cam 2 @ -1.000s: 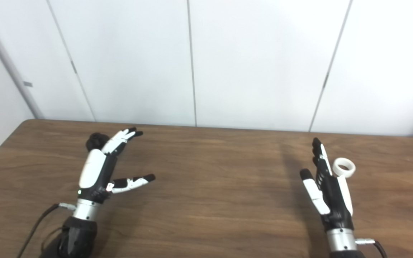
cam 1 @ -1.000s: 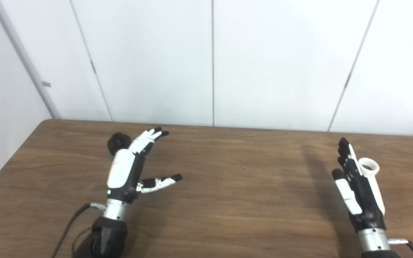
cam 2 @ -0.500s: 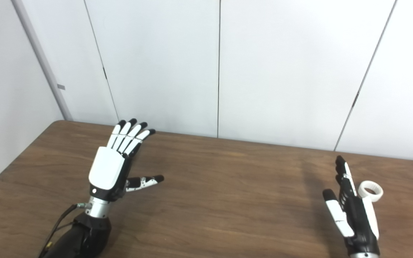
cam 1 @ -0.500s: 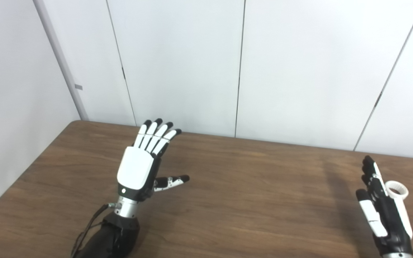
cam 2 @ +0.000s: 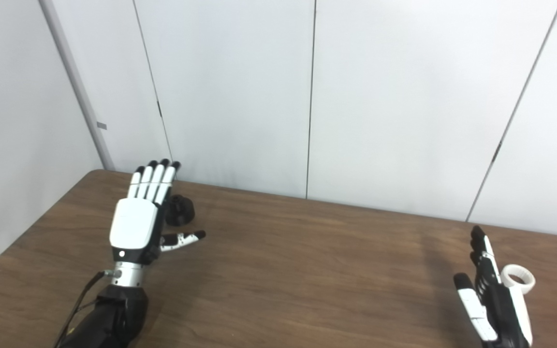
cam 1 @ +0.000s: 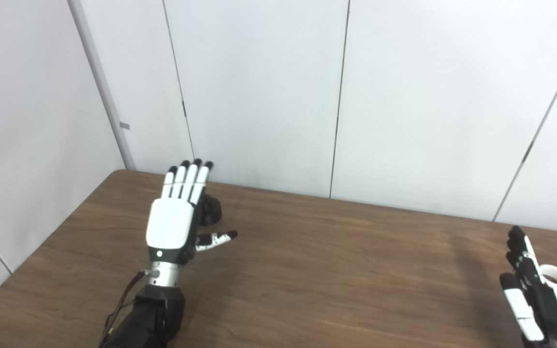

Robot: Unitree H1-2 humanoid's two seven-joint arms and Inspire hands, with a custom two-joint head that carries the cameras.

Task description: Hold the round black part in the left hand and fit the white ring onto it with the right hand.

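Note:
The round black part [cam 2: 181, 210] sits on the wooden table [cam 2: 307, 270] near its far left corner. My left hand [cam 2: 139, 217] is open, fingers stretched straight up, hovering just left of the part and covering its left side; the thumb [cam 2: 182, 239] points right below it. The white ring [cam 2: 518, 279] lies on the table at the right. My right hand [cam 2: 493, 302] stands open on edge just left of the ring, palm toward the middle, holding nothing. In the left eye view the black part [cam 1: 211, 211] peeks out beside the left hand [cam 1: 176, 217].
White wall panels [cam 2: 307, 96] rise straight behind the table's far edge. The left table edge [cam 2: 27, 232] runs close beside my left arm. A black cable [cam 2: 78, 304] trails from the left wrist.
The camera has swung left and up, shifting the whole picture right. My left hand has turned its back to the camera and moved over to the left side of the black part. The right hand stays beside the ring.

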